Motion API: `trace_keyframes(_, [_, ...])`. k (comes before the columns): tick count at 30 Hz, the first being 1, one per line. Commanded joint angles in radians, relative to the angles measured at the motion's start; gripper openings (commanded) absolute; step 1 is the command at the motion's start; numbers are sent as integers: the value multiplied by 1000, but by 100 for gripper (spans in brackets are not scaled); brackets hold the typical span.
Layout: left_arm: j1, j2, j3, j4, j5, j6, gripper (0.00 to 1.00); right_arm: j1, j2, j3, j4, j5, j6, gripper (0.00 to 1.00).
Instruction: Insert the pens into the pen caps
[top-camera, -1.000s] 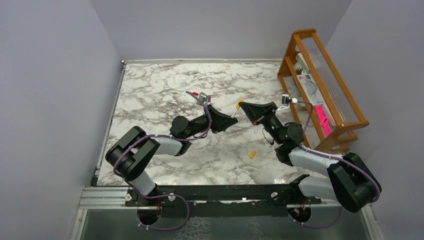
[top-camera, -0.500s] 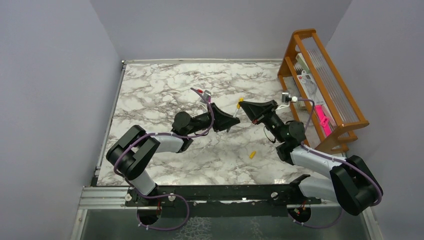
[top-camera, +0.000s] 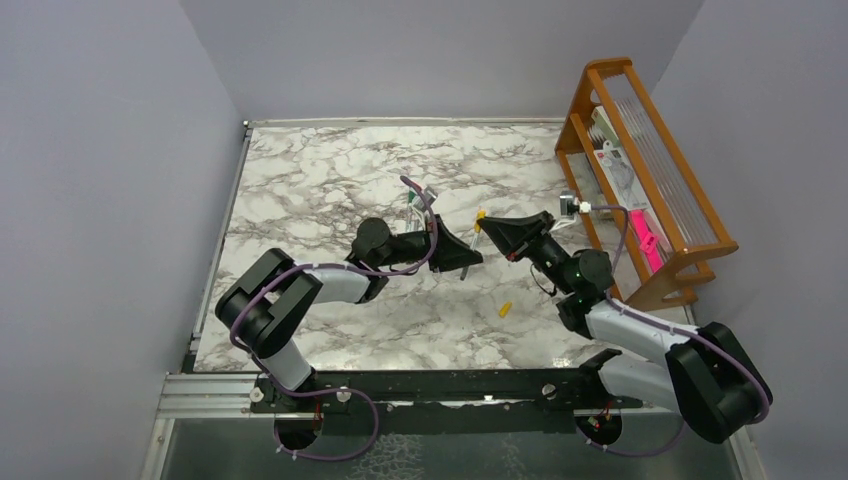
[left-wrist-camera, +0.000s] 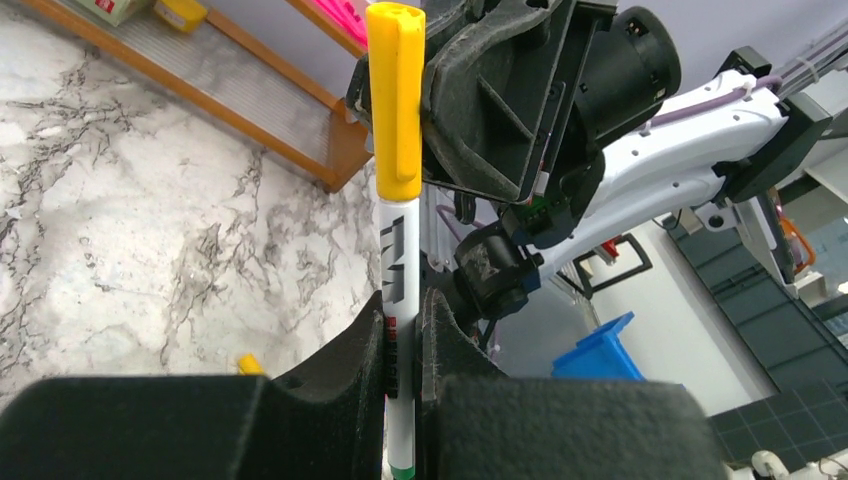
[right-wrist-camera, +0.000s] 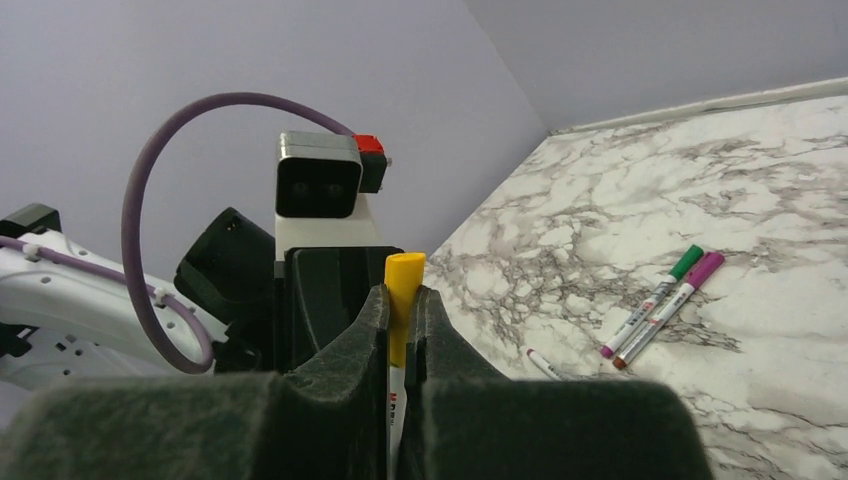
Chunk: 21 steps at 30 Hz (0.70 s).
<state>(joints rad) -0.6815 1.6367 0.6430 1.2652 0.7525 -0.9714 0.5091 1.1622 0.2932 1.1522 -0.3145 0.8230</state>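
Spreading under everything is the marble table (top-camera: 300, 180), with the wooden rack (top-camera: 690, 262) on its right edge. Left of the rack, above the table, the two arms meet tip to tip. The left gripper (left-wrist-camera: 402, 300) is clenched on the white barrel of a pen (left-wrist-camera: 396, 250), and the right gripper (right-wrist-camera: 403, 295) is clamped on the yellow cap (left-wrist-camera: 395, 100) at that pen's end. Capping looks to be the step in hand; next, I judge, comes a straight push along the pen's axis, then a release. Farther left of the rack lie a green-capped pen (right-wrist-camera: 650, 302), a magenta-capped pen (right-wrist-camera: 668, 312) and a fourth pen (right-wrist-camera: 545, 363), seemingly bare. A loose yellow cap (top-camera: 505, 309) lies left of the rack's near end. Whether the held cap is fully seated cannot be told, and the barrel's lower end is cut off.
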Motion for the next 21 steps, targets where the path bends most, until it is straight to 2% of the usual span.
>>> trace_keyframes(1, [62,-48,132,200,-159,14,0,57,-22,-83,-442,-347,-85,1])
trace_keyframes(8, [105,-63,153,192,-140,4,0,58,-84,-78,-624,-329,-187,1])
trace_keyframes(16, [105,-51,184,209,-125,-1,0,58,-58,-115,-571,-384,-156,1])
trace_keyframes(21, [105,-56,169,205,-113,13,0,58,-143,-101,-627,-308,-174,1])
